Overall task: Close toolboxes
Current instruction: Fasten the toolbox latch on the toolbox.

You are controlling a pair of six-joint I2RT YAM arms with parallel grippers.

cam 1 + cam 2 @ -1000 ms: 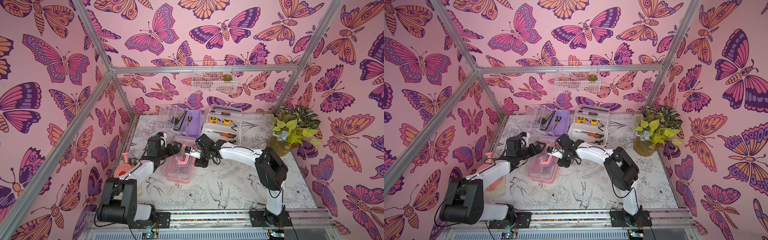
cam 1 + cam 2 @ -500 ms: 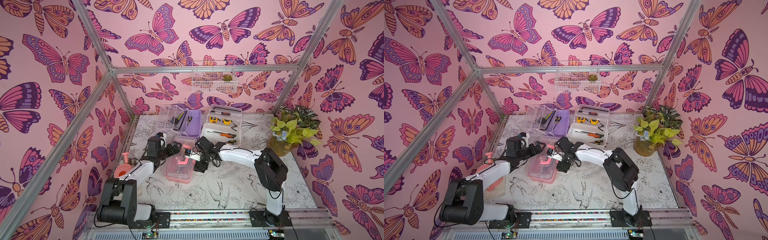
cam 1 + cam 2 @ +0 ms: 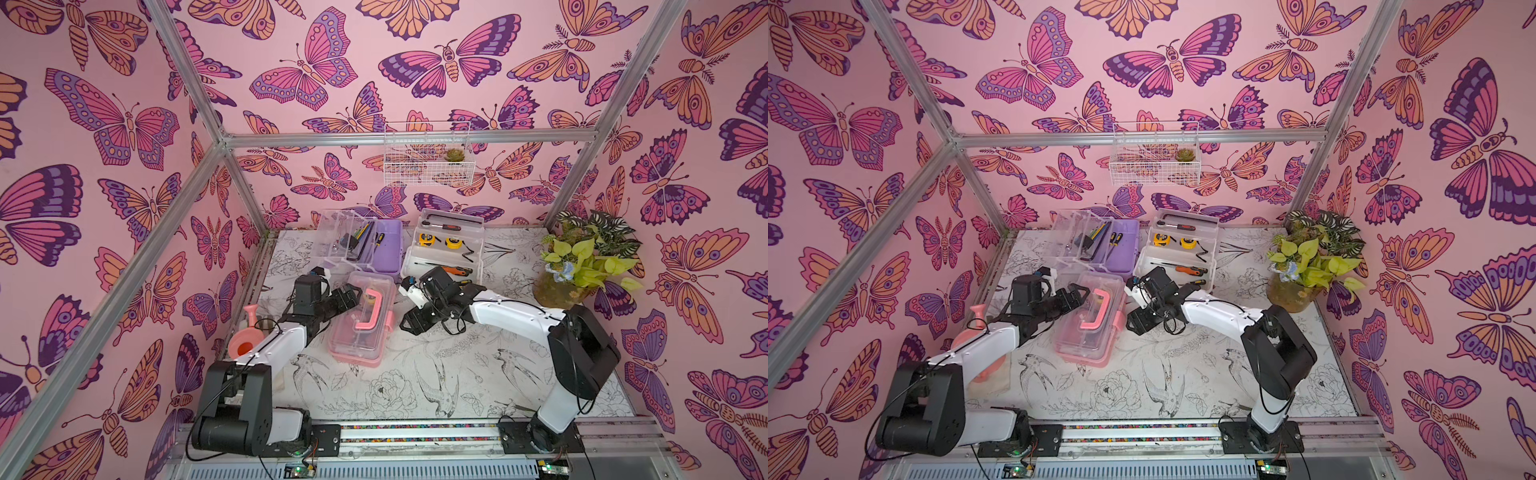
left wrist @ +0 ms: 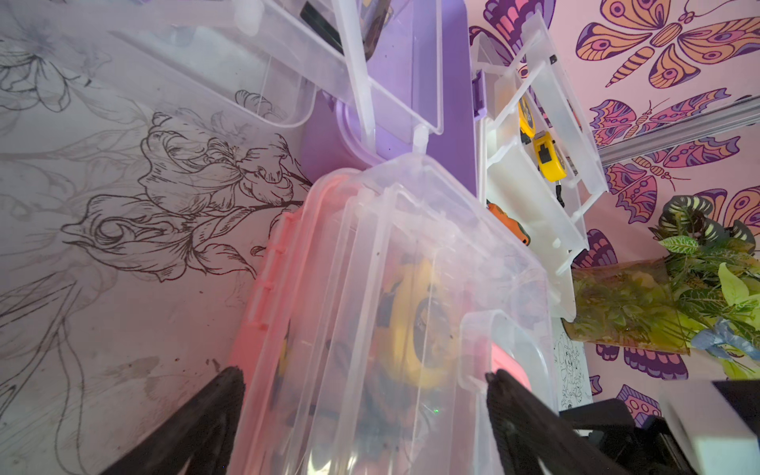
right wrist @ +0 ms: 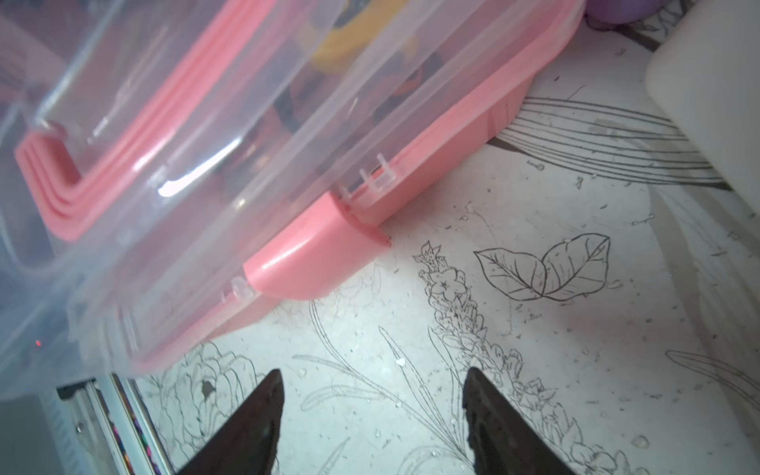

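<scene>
Fingers (image 4: 197, 427) spread on both: left gripper (image 4: 364, 372) straddles pink box (image 3: 357, 349) at 10 o'clock, likely bracing it, while right gripper (image 5: 374, 372) faces latch (image 5: 312, 255).

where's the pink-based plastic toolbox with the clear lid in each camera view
Top view: pink-based toolbox mid-table, in front of the purple toolbox.
Top view: same mid-table spot.
Left wrist: close up, its clear lid fills much of the picture.
Right wrist: close up, its latch side.
Shared landmark: its pink handle, seen in both top views and the right wrist.
</scene>
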